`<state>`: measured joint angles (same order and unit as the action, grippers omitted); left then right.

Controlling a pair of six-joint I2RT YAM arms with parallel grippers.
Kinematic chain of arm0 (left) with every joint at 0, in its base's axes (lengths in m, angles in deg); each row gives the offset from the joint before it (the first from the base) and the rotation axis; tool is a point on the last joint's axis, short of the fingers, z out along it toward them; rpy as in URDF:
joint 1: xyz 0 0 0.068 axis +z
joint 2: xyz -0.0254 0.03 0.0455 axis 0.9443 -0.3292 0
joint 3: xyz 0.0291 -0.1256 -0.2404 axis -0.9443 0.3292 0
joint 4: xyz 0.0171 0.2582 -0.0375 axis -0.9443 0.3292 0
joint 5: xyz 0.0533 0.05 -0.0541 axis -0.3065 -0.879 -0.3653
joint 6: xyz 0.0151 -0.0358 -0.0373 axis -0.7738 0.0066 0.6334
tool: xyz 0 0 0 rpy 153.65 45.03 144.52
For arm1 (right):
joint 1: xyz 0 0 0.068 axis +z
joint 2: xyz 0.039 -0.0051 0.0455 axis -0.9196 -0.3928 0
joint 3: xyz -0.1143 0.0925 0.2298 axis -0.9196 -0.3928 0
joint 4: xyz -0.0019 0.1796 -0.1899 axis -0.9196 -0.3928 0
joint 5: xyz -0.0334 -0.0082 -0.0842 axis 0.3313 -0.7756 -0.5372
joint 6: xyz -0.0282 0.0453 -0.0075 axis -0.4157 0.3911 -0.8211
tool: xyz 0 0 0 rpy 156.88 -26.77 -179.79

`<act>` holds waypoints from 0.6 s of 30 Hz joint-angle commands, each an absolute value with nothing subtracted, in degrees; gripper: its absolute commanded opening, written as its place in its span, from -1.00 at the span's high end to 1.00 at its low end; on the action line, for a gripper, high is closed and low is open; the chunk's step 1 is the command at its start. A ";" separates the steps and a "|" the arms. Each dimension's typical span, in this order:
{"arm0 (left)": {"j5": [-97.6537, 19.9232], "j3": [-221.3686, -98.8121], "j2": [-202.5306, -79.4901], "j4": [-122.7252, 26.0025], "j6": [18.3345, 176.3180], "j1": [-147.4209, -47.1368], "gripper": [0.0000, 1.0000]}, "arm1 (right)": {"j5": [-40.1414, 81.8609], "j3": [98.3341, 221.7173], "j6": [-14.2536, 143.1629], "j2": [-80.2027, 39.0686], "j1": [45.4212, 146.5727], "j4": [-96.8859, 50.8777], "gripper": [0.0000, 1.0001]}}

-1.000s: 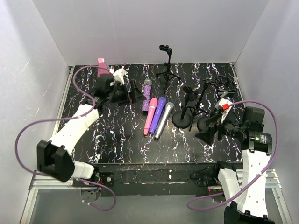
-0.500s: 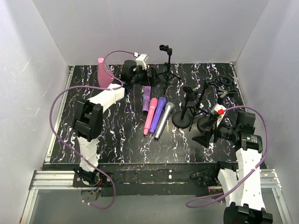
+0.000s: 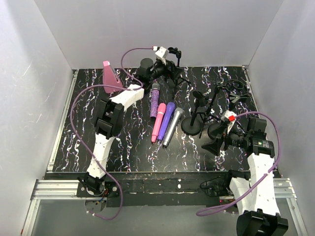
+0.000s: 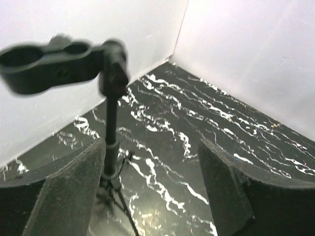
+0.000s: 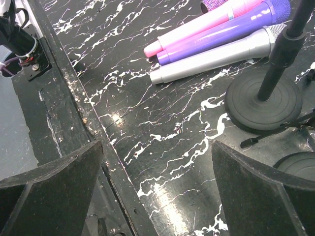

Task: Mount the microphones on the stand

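Note:
Four microphones lie side by side mid-table: glittery purple (image 3: 155, 101), pink (image 3: 158, 122), plain purple (image 3: 166, 117) and silver-grey (image 3: 173, 126). A small black tripod stand (image 3: 174, 66) with a clip on top stands at the back. My left gripper (image 3: 168, 73) is open and empty right at this stand; in the left wrist view its pole (image 4: 112, 132) stands just inside my left finger (image 4: 64, 196) and the clip (image 4: 49, 66) is above. My right gripper (image 3: 217, 142) is open and empty near the front right, with the pink (image 5: 197, 25), purple (image 5: 236, 25) and silver (image 5: 216, 53) microphones ahead.
Two round-base stands (image 3: 192, 125) (image 3: 216, 130) and another tripod stand (image 3: 230, 91) crowd the right half. A pink wedge block (image 3: 110, 76) stands at the back left. White walls close three sides. The table's front edge (image 5: 74, 98) runs under my right gripper.
My left arm has swung from the back left across to the back centre, up to the tripod stand. My right gripper has shifted slightly toward the front. The microphones have not moved.

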<state>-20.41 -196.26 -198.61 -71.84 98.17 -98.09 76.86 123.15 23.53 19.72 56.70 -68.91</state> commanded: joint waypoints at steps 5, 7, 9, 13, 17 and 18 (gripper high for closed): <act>-24.97 -206.83 -203.94 -74.12 93.39 -100.40 -0.32 | 81.07 123.33 19.24 19.73 56.41 -70.31 -0.97; -26.38 -209.55 -205.69 -72.90 92.78 -100.66 -0.25 | 81.51 123.24 18.71 19.64 56.41 -70.75 -0.97; -28.13 -212.10 -207.45 -71.58 92.08 -100.92 -0.16 | 81.86 123.24 18.35 19.38 56.41 -70.92 -0.97; -31.74 -212.29 -207.73 -70.78 90.67 -101.45 -0.15 | 82.04 123.24 17.91 19.47 56.41 -71.10 -0.97; -33.94 -207.90 -205.79 -73.23 89.79 -101.89 -0.15 | 82.04 123.41 17.65 19.12 56.41 -71.36 -0.97; -34.81 -207.02 -205.44 -73.59 89.62 -101.89 -0.14 | 82.04 123.42 17.48 19.03 56.41 -71.36 -0.97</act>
<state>-29.91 -209.87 -208.89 -71.75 91.86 -101.46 80.16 123.15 19.20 19.50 56.70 -70.50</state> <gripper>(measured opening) 0.574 0.983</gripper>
